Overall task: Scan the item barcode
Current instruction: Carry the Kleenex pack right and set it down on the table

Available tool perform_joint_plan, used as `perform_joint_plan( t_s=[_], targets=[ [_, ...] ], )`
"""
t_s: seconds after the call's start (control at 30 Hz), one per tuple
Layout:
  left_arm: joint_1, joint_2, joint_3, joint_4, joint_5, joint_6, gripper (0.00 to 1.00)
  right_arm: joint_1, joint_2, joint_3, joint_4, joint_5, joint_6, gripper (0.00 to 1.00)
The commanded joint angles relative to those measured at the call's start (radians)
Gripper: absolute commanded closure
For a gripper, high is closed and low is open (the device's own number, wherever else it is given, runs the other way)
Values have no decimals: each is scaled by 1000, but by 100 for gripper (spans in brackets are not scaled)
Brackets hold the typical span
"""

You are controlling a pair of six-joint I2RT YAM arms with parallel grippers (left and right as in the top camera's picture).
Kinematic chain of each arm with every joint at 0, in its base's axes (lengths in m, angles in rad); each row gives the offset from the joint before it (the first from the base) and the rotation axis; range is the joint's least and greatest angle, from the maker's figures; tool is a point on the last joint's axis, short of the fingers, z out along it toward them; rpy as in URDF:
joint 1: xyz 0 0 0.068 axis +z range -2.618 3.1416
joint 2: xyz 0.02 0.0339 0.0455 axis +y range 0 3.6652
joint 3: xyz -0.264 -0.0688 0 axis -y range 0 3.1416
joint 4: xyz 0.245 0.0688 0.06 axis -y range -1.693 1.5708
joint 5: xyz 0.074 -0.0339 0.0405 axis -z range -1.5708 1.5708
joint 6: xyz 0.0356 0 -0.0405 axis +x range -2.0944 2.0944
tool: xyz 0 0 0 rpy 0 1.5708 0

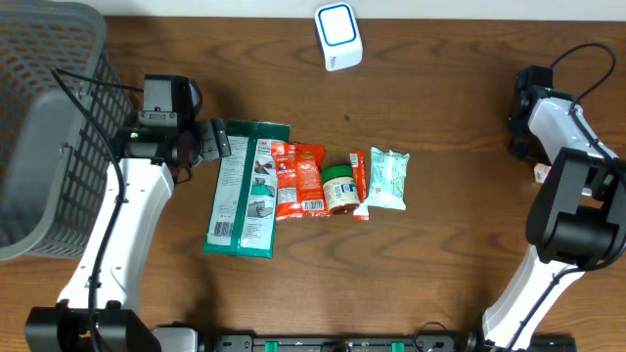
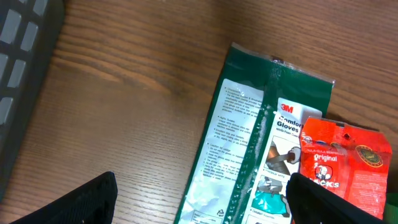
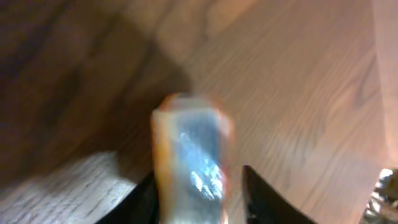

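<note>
Overhead shows you a brown wooden table (image 1: 440, 117) with the scanner (image 1: 338, 36) at its far edge; right of the scanner your right gripper (image 3: 198, 196) straddles a blurred small packet (image 3: 189, 149), grip unclear, and left of it your left gripper (image 2: 208, 202) hangs spread wide above the glove pack (image 2: 249, 143).

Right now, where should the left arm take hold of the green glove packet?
Pinch the green glove packet by its far end seam, coming from the left where the left gripper hangs open. It lies flat, and the red snack bag overlaps its right edge.
</note>
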Motion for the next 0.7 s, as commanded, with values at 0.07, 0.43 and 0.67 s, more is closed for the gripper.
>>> perform_joint_plan(
  t_s=[0.07, 0.43, 0.67],
  targets=[
    [2, -3, 12, -1, -5, 6, 13, 6, -5, 14, 4, -108, -88, 53],
    [2, -3, 12, -1, -5, 6, 13, 5, -42, 154, -145, -341, -159, 53],
    [2, -3, 12, -1, -5, 6, 13, 5, -35, 142, -122, -511, -231, 87]
  ],
)
